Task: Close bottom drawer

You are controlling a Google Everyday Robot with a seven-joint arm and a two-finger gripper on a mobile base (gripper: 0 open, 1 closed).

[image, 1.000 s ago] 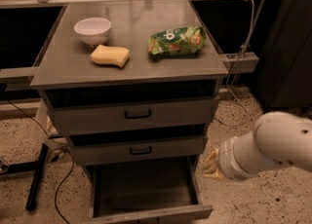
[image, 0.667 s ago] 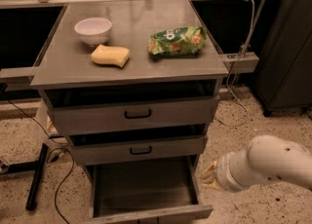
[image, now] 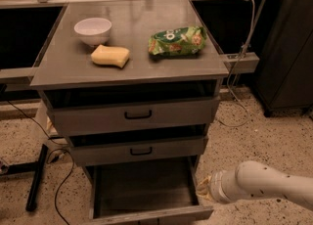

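Note:
The bottom drawer [image: 144, 185] is the lowest of the grey cabinet's three and stands pulled far out, its inside empty. Its narrow front panel [image: 151, 215] lies at the lower edge of the camera view, and its handle does not show. My white arm [image: 266, 182] reaches in from the lower right. My gripper [image: 204, 189] is at the arm's tan end, just outside the open drawer's right side wall, near its front corner. I cannot tell whether it touches the drawer.
The mid-sized drawer [image: 141, 150] and the widest drawer [image: 137, 115] above are nearly shut. On the cabinet top [image: 63, 67] are a white bowl [image: 93, 30], a yellow sponge [image: 111, 56] and a green snack bag [image: 177, 41]. Cables and a black stand leg [image: 36, 177] lie on the floor at left.
My arm has dropped lower on the right, bringing the gripper down from beside the middle drawer to the level of the open bottom drawer's side. The drawer has not moved.

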